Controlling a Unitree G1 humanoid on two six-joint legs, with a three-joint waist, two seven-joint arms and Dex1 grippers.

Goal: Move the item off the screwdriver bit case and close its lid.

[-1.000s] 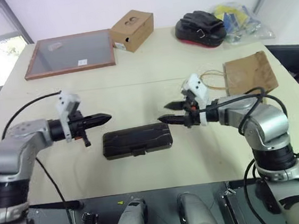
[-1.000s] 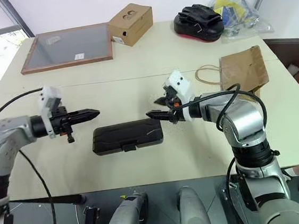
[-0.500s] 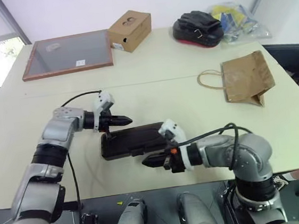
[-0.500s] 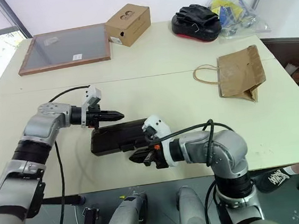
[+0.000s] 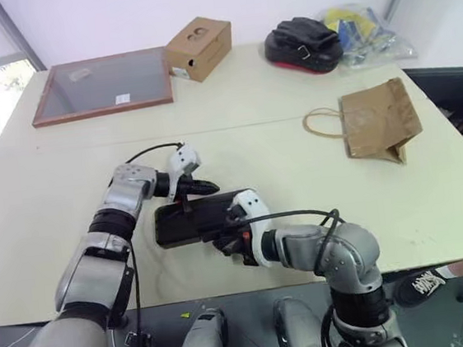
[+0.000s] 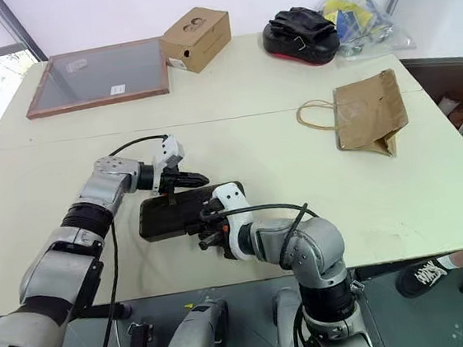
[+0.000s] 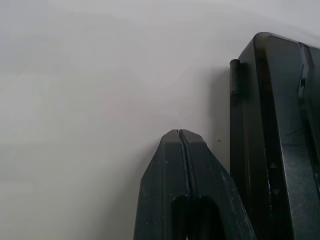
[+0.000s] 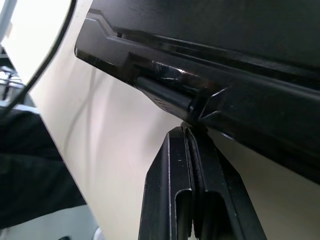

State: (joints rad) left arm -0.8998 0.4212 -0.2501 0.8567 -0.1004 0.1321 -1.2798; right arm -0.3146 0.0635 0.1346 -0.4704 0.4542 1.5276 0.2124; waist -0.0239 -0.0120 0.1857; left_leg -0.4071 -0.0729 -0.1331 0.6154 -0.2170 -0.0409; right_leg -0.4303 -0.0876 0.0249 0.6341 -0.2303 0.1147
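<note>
Closed dark screwdriver bit case (image 5: 197, 219) flat on cream tabletop (image 5: 294, 134), left claw (image 5: 208, 187) pressed shut at case's far edge, holding nothing, right claw (image 5: 225, 242) pressed shut at case's near latch edge, empty, brown paper bag (image 5: 379, 119) well right of case

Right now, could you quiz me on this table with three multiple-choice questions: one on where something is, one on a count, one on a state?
1. Where is the brown paper bag?
A. on the case
B. on the table, far to the case's right
C. in a hand

2. How many robot hands are at the dark case?
A. none
B. one
C. two

3. What state is the case in?
A. lid shut
B. lid wide open
C. standing on edge

Answers: 1 B, it lies flat, apart from the case. 2 C, the left hand is at its far edge, the right hand at its near edge. 3 A, it lies flat and closed.
</note>
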